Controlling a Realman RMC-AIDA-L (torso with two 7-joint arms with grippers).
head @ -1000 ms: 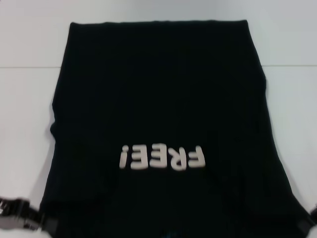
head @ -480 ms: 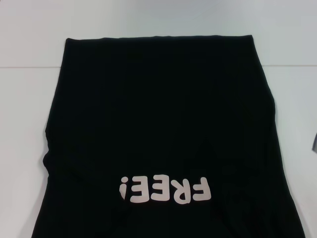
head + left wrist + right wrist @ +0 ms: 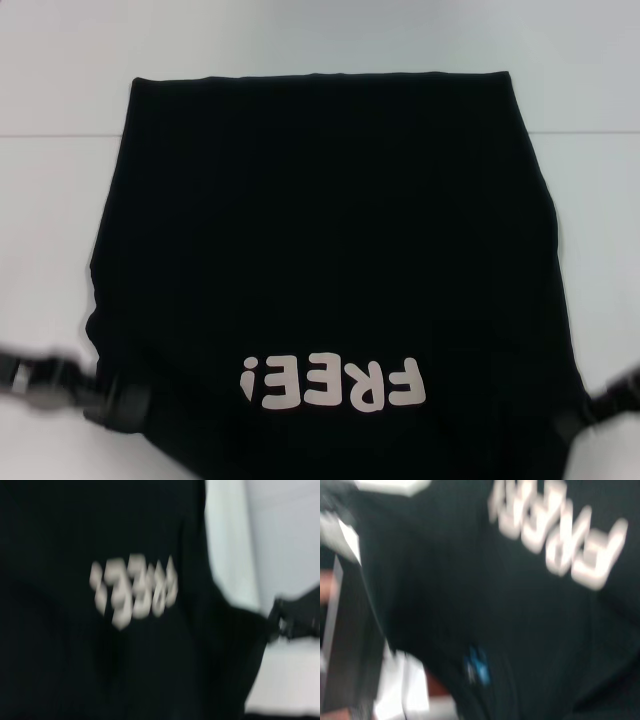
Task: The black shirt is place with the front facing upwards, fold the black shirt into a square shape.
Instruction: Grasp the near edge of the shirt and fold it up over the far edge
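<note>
Black shirt spread front-up across the white surface, far hem straight and flat, white "FREE!" lettering upside down near the close edge, small blue logo visible only in the right wrist view. Left tool at the shirt's near left edge, right tool at its near right edge, both touching the cloth. Both tools are clamped on the fabric.
</note>
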